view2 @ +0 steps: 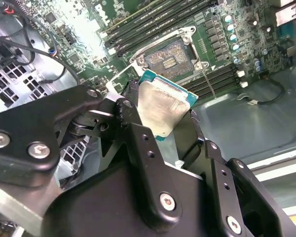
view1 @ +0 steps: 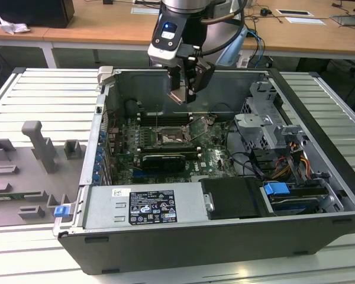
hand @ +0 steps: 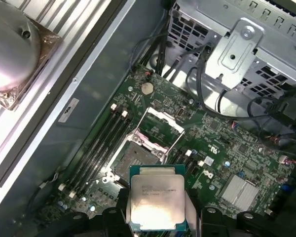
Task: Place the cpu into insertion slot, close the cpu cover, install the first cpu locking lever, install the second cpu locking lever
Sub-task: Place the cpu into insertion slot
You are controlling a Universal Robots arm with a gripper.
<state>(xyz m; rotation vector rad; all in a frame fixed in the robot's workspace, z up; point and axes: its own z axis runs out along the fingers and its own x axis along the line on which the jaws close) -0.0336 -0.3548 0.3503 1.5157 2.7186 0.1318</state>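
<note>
One gripper (view1: 185,93) of yours is clamped on the cpu (hand: 155,202) by its edges, holding it in the air over the motherboard (hand: 227,158), with the bare insertion slot (view1: 168,139) at about six o'clock from it in the exterior view and the cpu cover (hand: 160,126) swung open.

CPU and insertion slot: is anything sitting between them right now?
Nothing: in the exterior view only open air separates the cpu, held in the fingers, from the insertion slot below.
</note>
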